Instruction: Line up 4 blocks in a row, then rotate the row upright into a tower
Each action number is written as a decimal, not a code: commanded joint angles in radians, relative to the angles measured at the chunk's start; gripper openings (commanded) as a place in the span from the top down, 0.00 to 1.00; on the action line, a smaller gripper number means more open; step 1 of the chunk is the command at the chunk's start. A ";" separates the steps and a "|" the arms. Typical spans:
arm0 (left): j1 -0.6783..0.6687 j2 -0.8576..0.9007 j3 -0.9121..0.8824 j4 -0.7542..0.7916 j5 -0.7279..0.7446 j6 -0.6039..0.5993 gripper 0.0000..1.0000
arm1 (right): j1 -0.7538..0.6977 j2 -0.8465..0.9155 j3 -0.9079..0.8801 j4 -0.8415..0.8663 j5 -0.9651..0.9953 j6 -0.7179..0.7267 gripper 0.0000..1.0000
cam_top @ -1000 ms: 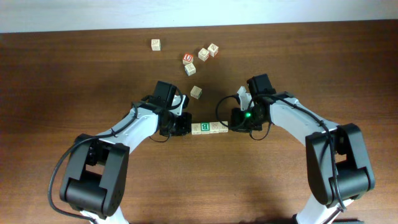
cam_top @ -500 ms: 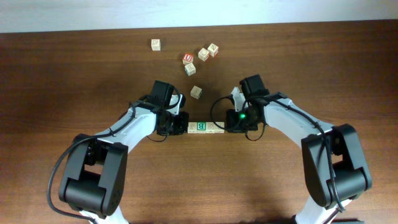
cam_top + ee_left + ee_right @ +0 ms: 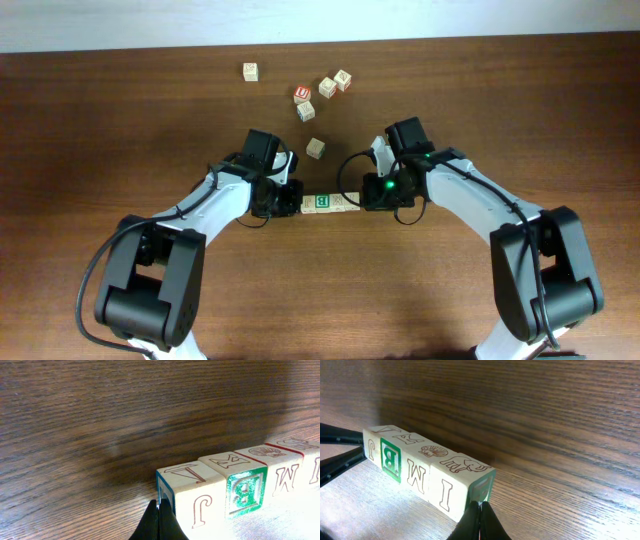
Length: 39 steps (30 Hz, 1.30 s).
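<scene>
The left gripper [image 3: 159, 521] is clenched, its black fingertips pressed together with nothing between them. The tip touches the blue-edged end face of the J block [image 3: 192, 495], the left end of a row of four blocks [image 3: 331, 203]. This row is held just above the brown wooden table [image 3: 120, 130] between the two arms, the cubes face to face and touching.

Next along it come the green B block [image 3: 244, 489], the M block [image 3: 283, 474] (a shell is printed on its top) and the I block [image 3: 454, 485], whose top shows an animal.

Beyond the row, toward the far edge, several loose cubes [image 3: 316, 148] sit well apart from it, among them a red-topped cube [image 3: 303, 94]. The nearest loose one lies between the two arms.

The right gripper [image 3: 480, 519] is likewise clenched on nothing, and its closed tip rests against the teal-edged end face of the I block. The row is thus touched at both ends by shut fingers.
</scene>
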 commanded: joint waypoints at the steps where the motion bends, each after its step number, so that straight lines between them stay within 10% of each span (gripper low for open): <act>1: -0.012 0.009 -0.001 0.006 0.063 0.015 1.00 | 0.058 -0.034 0.040 0.008 -0.070 -0.010 0.96; 39: -0.024 0.009 0.048 -0.140 -0.066 0.050 1.00 | 0.279 -0.034 0.179 -0.045 -0.013 0.013 0.96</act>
